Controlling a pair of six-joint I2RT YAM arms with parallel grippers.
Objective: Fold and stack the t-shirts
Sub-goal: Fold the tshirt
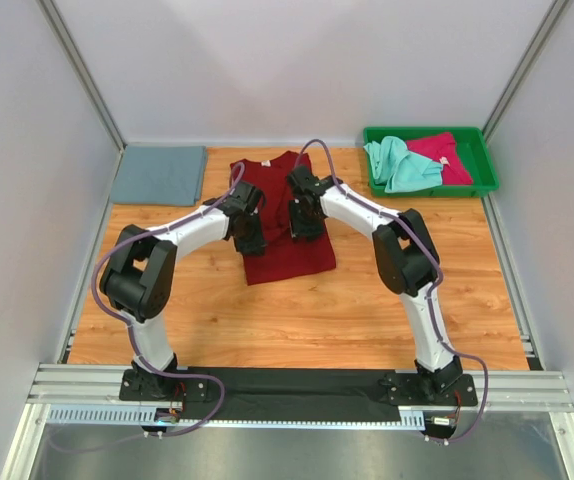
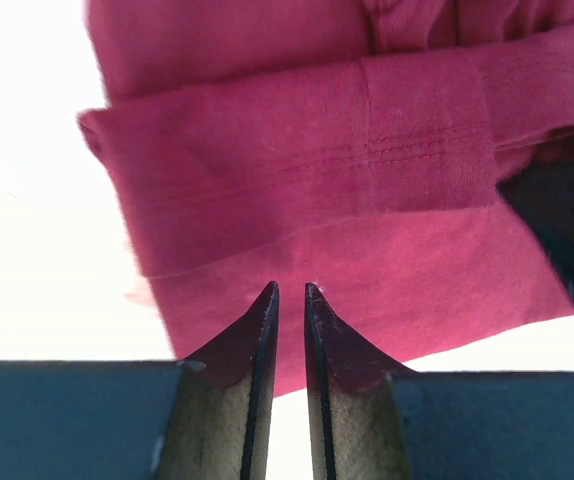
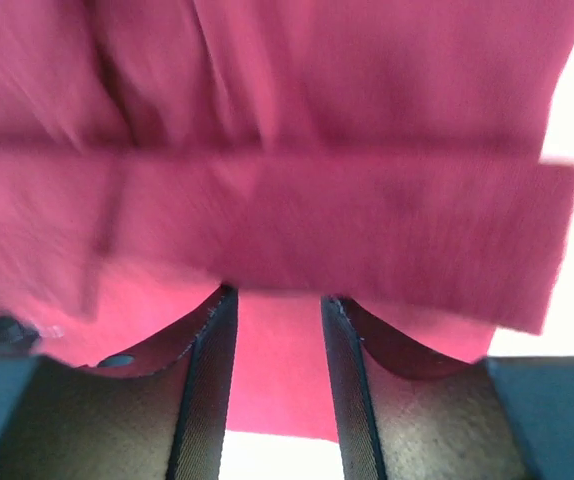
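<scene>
Beneath both jaws, the dark red shirt (image 1: 285, 258) lies on the desk (image 1: 317, 315): limp, light, best pinched at an edge, we judge. The right jaws gape; the left jaws sit near-closed, grip unclear.

Top view: middle of the dark red shirt (image 1: 285, 262) hidden under the left arm (image 1: 192, 228) and right arm (image 1: 362, 210). Left wrist view: shirt runs off the top and right edges; table (image 2: 27, 300) washed out white; a dark blurred shape (image 2: 567, 230) cut by the right edge — cannot tell what. Right wrist view: cloth smeared, seams unreadable. In the tray (image 1: 437, 190), the mint shirt (image 1: 397, 165) and pinkish-red shirt (image 1: 447, 155) lie bunched — folds too small to read.
</scene>
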